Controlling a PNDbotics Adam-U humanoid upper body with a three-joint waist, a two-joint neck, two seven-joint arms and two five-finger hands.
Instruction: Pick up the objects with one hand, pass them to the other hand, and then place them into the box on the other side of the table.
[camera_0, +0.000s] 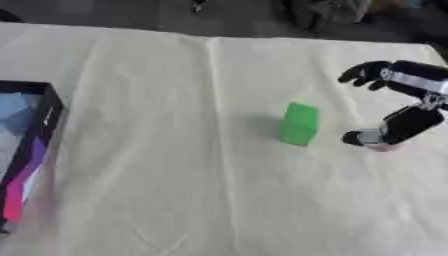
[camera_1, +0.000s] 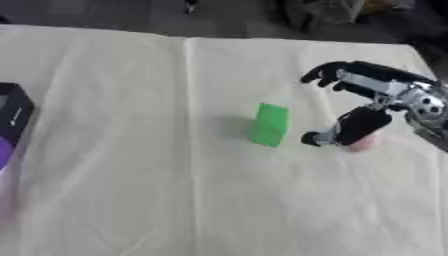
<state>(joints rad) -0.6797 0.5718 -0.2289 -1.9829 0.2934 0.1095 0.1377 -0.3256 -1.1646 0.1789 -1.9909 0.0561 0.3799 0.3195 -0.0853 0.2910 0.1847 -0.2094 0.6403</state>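
Green block (camera_0: 300, 124) upright on cloth; right hand (camera_1: 372, 102) spread beside it.

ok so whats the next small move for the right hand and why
Probably slide the right hand left until its open fingers and thumb straddle the green block. The block stands upright on the cloth, untouched, with a gap between it and the thumb tip; the box waits at the left edge.

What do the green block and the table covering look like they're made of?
The green block looks like plastic or foam: a uniform bright colour, matte, with flat faces and no visible grain. It cannot be settled which. The table covering looks like thin cream cloth or paper sheeting, judging by the long fold creases and soft wrinkles running across it.
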